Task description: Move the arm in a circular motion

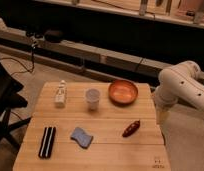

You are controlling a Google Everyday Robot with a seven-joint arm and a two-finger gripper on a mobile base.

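The arm (182, 85) is large and white, with thick rounded segments and small dark dots. It enters from the right edge and bends down beside the right edge of the wooden table (102, 127). Its pale tip, the gripper (161, 113), hangs at the table's right edge, just right of the orange bowl (123, 92) and above the dark red pepper-like object (131, 128). It holds nothing that I can see.
On the table stand a small white bottle (60, 94), a clear cup (92, 99), a blue sponge (82, 137) and a black-and-white striped block (47, 141). A dark chair (5, 107) stands at the left. A long bench with cables (50, 42) runs behind.
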